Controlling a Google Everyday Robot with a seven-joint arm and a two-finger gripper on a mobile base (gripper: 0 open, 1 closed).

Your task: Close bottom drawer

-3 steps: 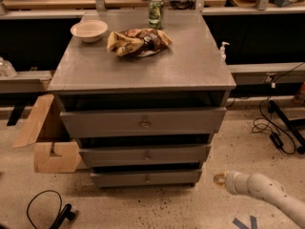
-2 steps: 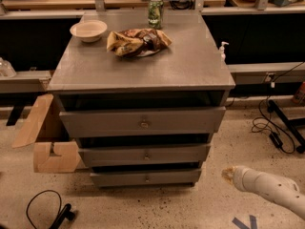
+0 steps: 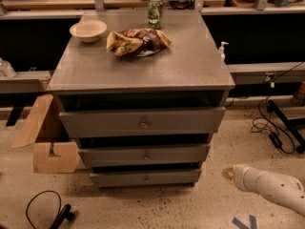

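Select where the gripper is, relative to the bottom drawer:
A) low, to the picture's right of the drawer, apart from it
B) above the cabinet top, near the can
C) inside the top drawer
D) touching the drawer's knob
A: the gripper is low, at the picture's right of the bottom drawer, with a clear gap between them and away from the knob.

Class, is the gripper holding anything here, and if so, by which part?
Nothing is held. The gripper is low on the right, apart from the bottom drawer and its knob.
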